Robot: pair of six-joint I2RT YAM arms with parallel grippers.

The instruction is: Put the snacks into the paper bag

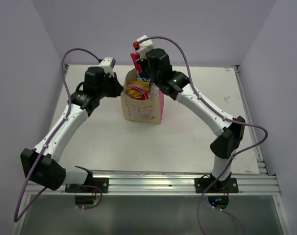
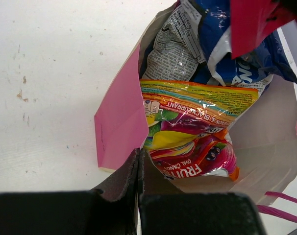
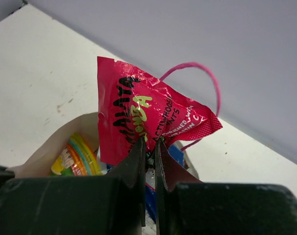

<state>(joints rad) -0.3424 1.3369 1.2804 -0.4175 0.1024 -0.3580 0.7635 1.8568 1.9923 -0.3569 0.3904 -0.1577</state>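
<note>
Sachet (image 3: 138, 112) clamped in right gripper (image 3: 149, 147) just above the paper bag (image 1: 141, 110); left gripper (image 2: 138, 161) pinched shut on its rim; orange-yellow packet (image 2: 197, 105) and blue-white bag (image 2: 246, 63) sitting inside

Left pincer (image 2: 139, 155) clamps the paper bag (image 2: 120, 122) rim, snacks (image 2: 190, 122) inside.

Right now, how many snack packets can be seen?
3. A blue-white packet and a colourful candy packet sit inside the paper bag. A red sachet hangs above it, pinched in the right gripper. More may be hidden underneath.
</note>
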